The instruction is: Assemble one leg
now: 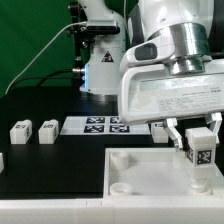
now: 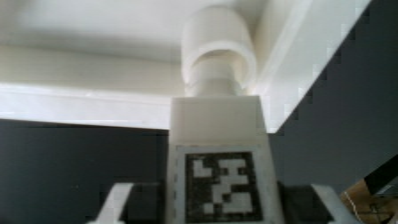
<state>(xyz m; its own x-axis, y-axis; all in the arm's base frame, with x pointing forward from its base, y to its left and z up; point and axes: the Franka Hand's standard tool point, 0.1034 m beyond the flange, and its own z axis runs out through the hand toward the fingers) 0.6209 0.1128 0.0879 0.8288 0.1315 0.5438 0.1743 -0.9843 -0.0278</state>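
My gripper point(image 1: 198, 148) is shut on a leg point(image 1: 199, 160), a small white post with a black-and-white tag on its face. It holds the leg upright over the large white tray piece point(image 1: 140, 178), at the tray's corner on the exterior view's right. In the wrist view the leg point(image 2: 219, 150) fills the middle between my two fingers point(image 2: 125, 205), its narrow round end point(image 2: 215, 75) pointing at the round socket in the tray's corner. Whether the leg's end touches the tray is hidden.
Two more white legs point(image 1: 20, 131) point(image 1: 48, 130) lie on the black table at the exterior view's left. The marker board point(image 1: 105, 125) lies behind the tray. Another small white part point(image 1: 160, 128) sits beside the board. A white robot base point(image 1: 100, 70) stands at the back.
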